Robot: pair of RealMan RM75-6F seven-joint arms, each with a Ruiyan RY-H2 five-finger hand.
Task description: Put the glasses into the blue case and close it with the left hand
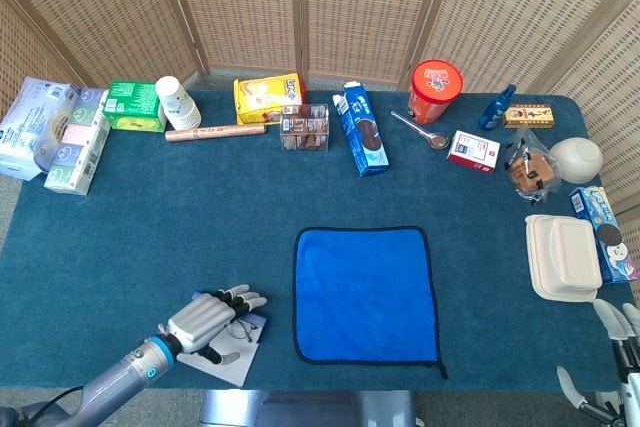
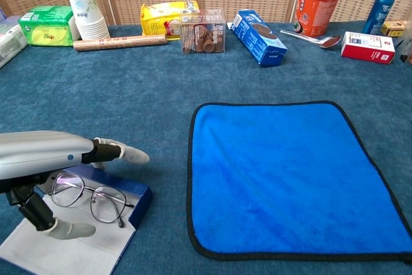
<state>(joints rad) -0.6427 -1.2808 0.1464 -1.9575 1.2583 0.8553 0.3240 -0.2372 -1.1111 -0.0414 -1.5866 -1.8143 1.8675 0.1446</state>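
Glasses (image 1: 238,329), thin wire-framed with clear round lenses, show in the head view at the lower left of the frame, mostly hidden under the left hand (image 1: 205,317), whose fingers reach out over them. They lie on the open blue case (image 1: 252,324) with its pale grey flap (image 1: 226,359) spread toward the table edge. At the lower right corner the right hand (image 1: 612,347) shows its pale fingers, thumb and part of the palm, spread, holding nothing.

In the chest view the glasses (image 2: 87,194) sit at the lower left, resting in the case (image 2: 132,192), lenses up, temples apparently folded. The left hand (image 2: 45,169) hovers over them with its fingers (image 2: 125,154) stretched past the far rim and its thumb low by the flap (image 2: 71,249); whether it touches the frame I cannot tell, and nothing looks clamped.

Such a frame is probably light, springy and easily bent, the lenses smooth and smudge-prone. Taking it at the bridge or rim seems safest.
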